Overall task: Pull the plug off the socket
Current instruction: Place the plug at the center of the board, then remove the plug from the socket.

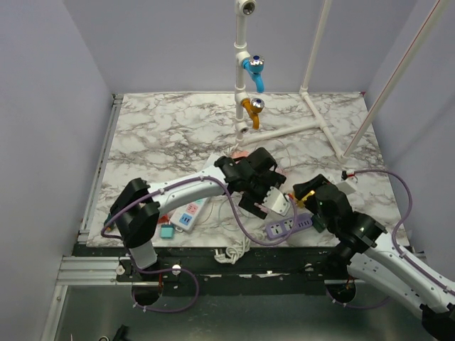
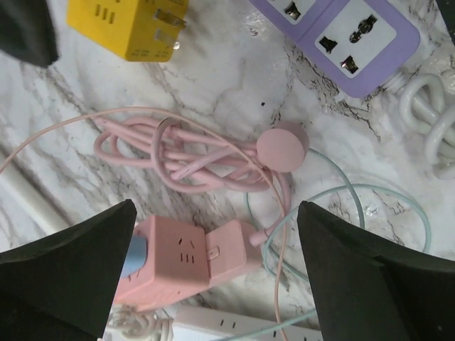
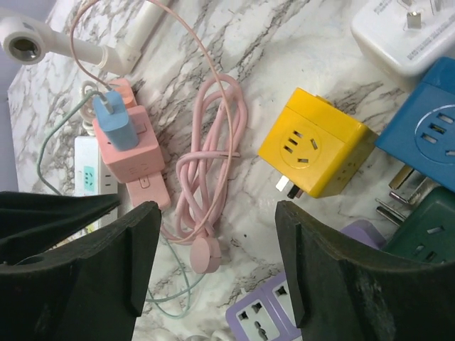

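A blue plug (image 3: 114,121) sits in a pink socket cube (image 3: 129,148) lying on the marble table. In the left wrist view the pink socket (image 2: 186,254) lies between my left gripper's (image 2: 215,231) open fingers, which are above it; the blue plug (image 2: 135,257) shows at its left end, partly hidden by the left finger. A thin pink cable runs from the plug. My right gripper (image 3: 217,213) is open and empty, near a yellow cube adapter, to the right of the socket. In the top view the left gripper (image 1: 254,183) covers the socket.
A yellow cube adapter (image 3: 313,149), a white adapter (image 3: 405,35), blue (image 3: 426,131) and green (image 3: 426,234) cubes lie at the right. A purple power strip (image 2: 348,35) and a white power strip (image 2: 234,327) flank the socket. A white pipe frame (image 1: 284,131) stands behind.
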